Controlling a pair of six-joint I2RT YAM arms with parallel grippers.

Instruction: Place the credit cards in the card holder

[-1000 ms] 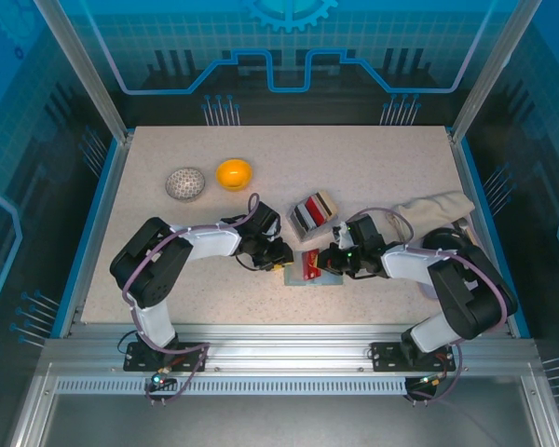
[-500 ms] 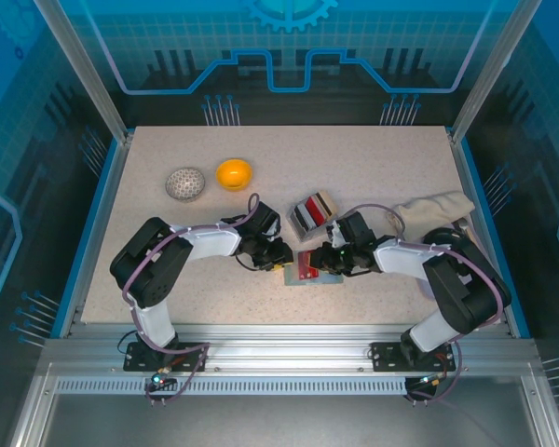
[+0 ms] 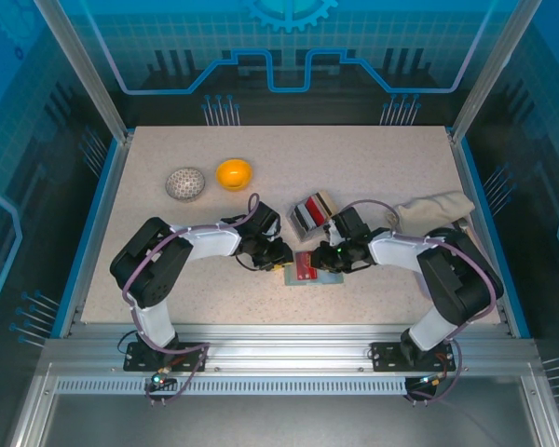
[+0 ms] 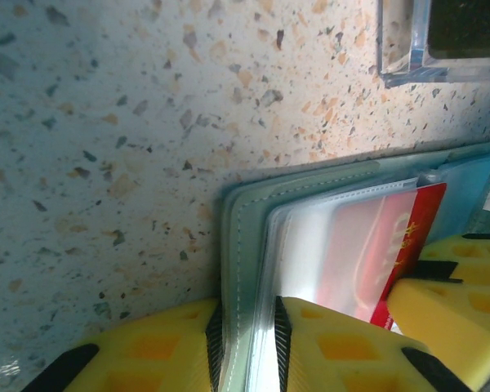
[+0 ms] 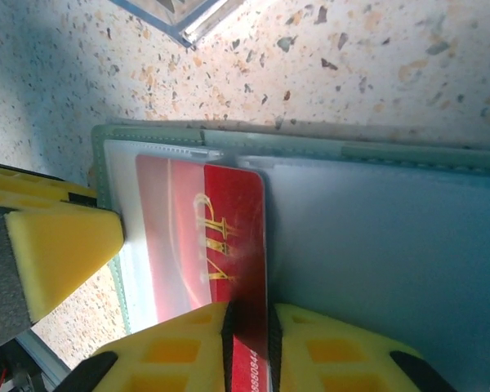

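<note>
— What sits at the back left of the speckled table (image 3: pixel 373 168)?
— An orange bowl (image 3: pixel 234 173); just to its left, a round white thing (image 3: pixel 185 183) with a fine grey pattern (bowl or ball, I cannot tell); both well apart from the beige cloth (image 3: pixel 433 207) bunched at the right edge.
— Nearer the middle?
— A clear plastic tray (image 4: pixel 402 65); its corner rests on the tabletop.

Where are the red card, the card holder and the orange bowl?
red card (image 5: pixel 238 241): right wrist view, on its uncovered strip with gold letters.
card holder (image 4: pixel 243 253): left wrist view, on its green cover edge.
orange bowl (image 3: pixel 234 173): top external view, on its middle.
</note>
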